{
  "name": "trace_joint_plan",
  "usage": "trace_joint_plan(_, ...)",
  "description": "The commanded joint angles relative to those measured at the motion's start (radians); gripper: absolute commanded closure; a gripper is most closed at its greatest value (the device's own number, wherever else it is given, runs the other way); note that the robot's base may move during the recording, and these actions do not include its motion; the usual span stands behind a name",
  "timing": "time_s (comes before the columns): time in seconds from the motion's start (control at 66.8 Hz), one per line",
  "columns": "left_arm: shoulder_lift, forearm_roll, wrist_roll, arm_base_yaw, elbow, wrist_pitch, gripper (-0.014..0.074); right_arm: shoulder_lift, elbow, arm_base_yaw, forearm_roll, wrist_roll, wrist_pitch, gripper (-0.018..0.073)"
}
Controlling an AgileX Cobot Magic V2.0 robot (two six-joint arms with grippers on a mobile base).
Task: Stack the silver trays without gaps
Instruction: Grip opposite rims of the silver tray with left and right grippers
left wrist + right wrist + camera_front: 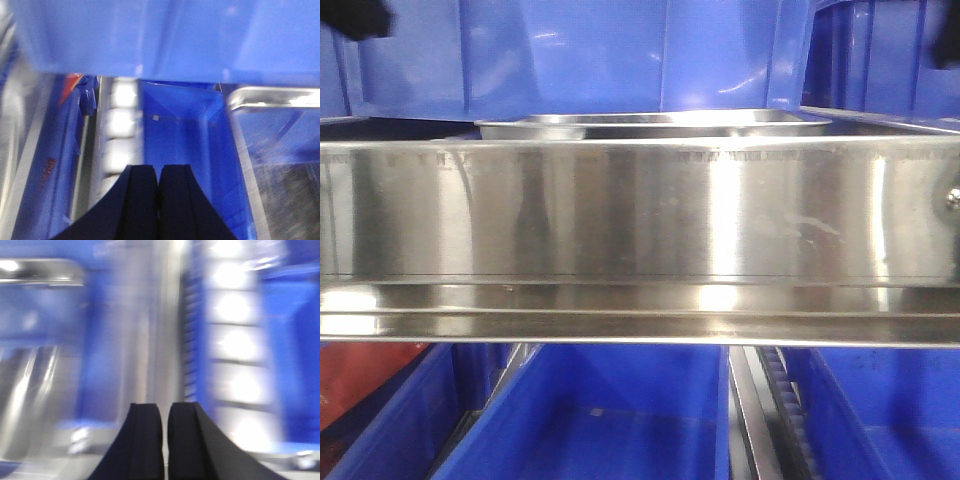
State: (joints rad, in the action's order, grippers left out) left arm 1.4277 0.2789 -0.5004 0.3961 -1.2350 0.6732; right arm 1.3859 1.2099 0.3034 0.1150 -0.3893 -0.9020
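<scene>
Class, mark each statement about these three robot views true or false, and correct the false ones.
1. In the front view, a tray lies behind the rail. True.
2. The left hand grips a tray. False: it is shut on nothing, and the tray lies off to its right.
3. The bins above the rail are red. False: they are blue.
4. The right hand is shut and empty. True.
</scene>
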Motion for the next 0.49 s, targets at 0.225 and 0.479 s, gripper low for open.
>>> trace_joint_plan(0.225,0.179,-0.008,-0.07,0.058,-0.268,0.279,0.0613,0.236,0.321,0.088,0.025,-0.065,-0.204,0.0554)
trace_joint_plan(0.479,0.253,-0.111,-0.008,0.058,-0.315,0.284,0.0613,0.314,0.37,0.088,0.007,-0.065,-0.256,0.0554)
